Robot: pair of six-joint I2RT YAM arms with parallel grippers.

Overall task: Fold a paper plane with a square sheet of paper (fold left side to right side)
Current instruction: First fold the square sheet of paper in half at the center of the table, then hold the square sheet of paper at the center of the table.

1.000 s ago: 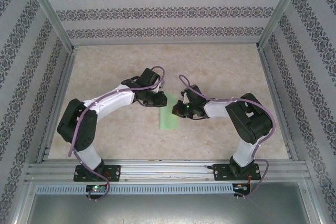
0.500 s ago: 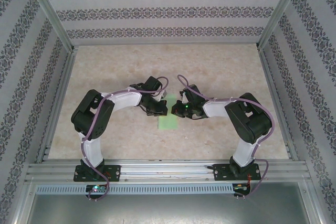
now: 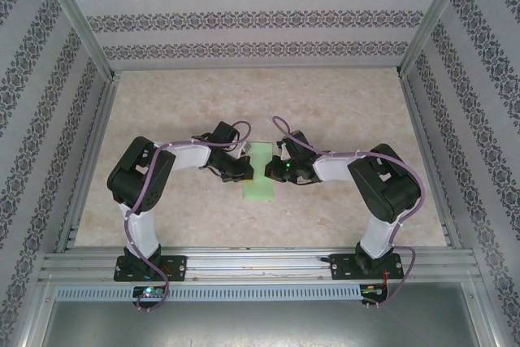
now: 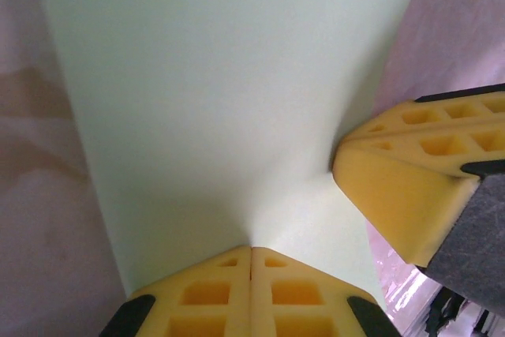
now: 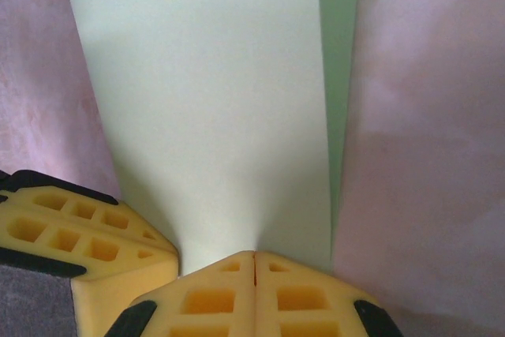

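Observation:
The square sheet of paper (image 3: 258,178) is light green and lies folded into a narrow strip on the table between my two grippers. My left gripper (image 3: 244,170) is at its left edge. In the left wrist view this gripper (image 4: 251,249) is shut, with the pale paper (image 4: 221,92) puckering up into its tips. My right gripper (image 3: 273,170) is at the strip's right edge. Its wrist view shows it (image 5: 254,252) shut on the top layer (image 5: 205,100), with a darker green lower layer (image 5: 338,53) alongside. Each wrist view also shows the other gripper's yellow fingers (image 4: 394,187) (image 5: 87,234) close by.
The beige table (image 3: 179,103) is walled by patterned panels at the back and sides. An aluminium frame rail (image 3: 260,262) runs along the near edge, where both arm bases are bolted. The two wrists stand very close together over the strip.
My left arm pulled its elbow in and brought its gripper down and nearer to the strip's left edge, where it closed. More of the strip's far end now shows. The right arm stayed put.

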